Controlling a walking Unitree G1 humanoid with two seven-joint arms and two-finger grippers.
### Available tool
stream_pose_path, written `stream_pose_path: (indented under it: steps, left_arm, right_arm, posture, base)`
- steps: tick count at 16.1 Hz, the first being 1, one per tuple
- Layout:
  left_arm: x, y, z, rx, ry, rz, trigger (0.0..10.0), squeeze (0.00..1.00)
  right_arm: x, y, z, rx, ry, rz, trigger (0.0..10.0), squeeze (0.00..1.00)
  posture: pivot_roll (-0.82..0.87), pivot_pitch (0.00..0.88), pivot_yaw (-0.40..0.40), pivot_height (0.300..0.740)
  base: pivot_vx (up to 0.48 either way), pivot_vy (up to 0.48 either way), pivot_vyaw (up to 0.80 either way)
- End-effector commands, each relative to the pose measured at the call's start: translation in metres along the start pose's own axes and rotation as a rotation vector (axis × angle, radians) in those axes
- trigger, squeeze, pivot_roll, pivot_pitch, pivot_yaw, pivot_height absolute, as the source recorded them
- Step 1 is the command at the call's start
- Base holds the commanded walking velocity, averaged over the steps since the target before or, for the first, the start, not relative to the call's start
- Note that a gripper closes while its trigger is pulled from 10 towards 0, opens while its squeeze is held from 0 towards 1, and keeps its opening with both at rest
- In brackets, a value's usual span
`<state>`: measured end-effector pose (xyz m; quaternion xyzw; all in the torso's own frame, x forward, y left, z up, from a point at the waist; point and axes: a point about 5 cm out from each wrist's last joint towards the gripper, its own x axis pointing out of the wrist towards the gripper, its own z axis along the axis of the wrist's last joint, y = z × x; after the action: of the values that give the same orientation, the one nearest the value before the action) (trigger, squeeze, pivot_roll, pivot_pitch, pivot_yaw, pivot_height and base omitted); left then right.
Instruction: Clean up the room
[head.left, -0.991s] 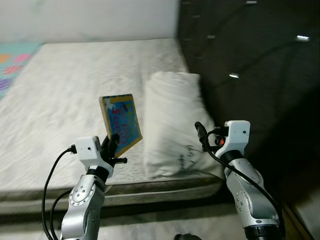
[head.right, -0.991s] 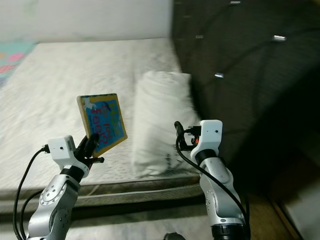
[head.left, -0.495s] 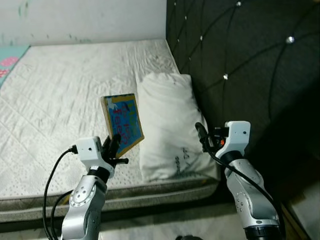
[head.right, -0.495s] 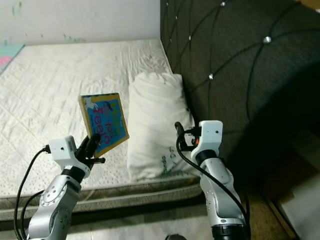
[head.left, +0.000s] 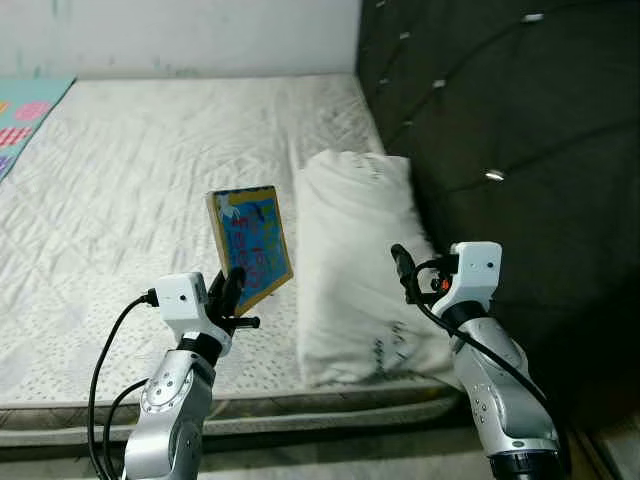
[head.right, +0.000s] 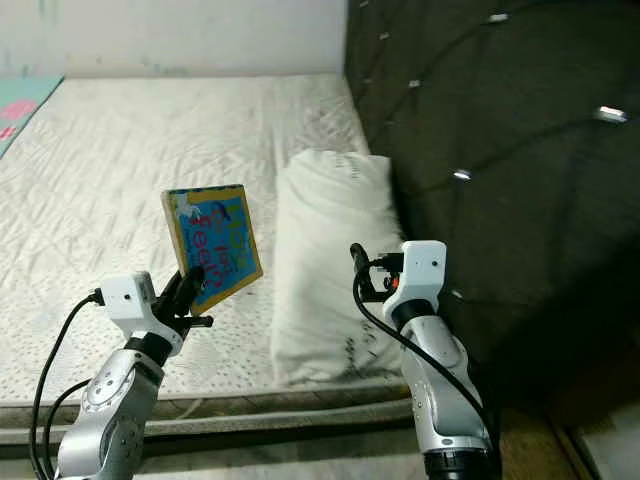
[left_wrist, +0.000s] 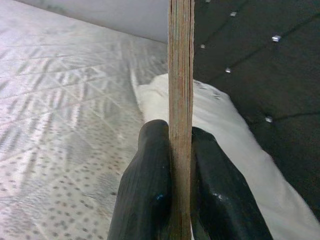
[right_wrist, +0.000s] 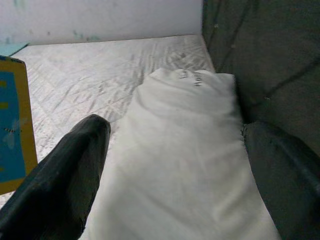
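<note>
The left gripper (head.left: 228, 300) is closed on the lower edge of the book (head.left: 250, 245), which stands upright above the mattress (head.left: 130, 170). The right gripper (right_wrist: 175, 165) is wide open and empty, with the pillow (head.left: 360, 260) straight ahead, its long axis running away from it

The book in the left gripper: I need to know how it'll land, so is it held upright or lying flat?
Upright, slightly tilted. The book stands on edge above the left gripper, whose fingers clamp its lower edge over the mattress.

Head eyes look down; wrists along fingers (left_wrist: 150, 195).
</note>
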<state>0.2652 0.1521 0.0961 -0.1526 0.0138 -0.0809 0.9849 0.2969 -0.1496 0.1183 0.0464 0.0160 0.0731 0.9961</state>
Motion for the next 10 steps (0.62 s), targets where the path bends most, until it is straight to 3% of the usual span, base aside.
stream_pose_path:
  steps: [1,6,10]
  left_arm:
    - [0.0003,-0.003,0.01,0.012,-0.048,-0.022,10.0,0.0]
    - [0.0,-0.0034,0.0075,0.004,-0.032,-0.012,10.0,0.0]
    - [-0.004,0.004,0.0011,-0.023,0.008,0.072,10.0,0.0]
  right_arm:
    - [-0.0009,-0.0016,0.0,-0.003,0.0,-0.003,10.0,0.0]
    - [-0.0022,-0.0024,-0.0015,-0.007,0.004,-0.008,10.0,0.0]
    - [-0.0033,-0.0048,-0.0022,-0.01,0.007,-0.01,10.0,0.0]
  posture:
    - [-0.16,0.133,0.038,0.74]
    - [-0.16,0.134,0.04,0.74]
    - [-0.15,0.141,0.034,0.74]
  base:
    - [0.364,0.0,0.0]
    - [0.364,0.0,0.0]
    - [0.0,0.0,0.0]
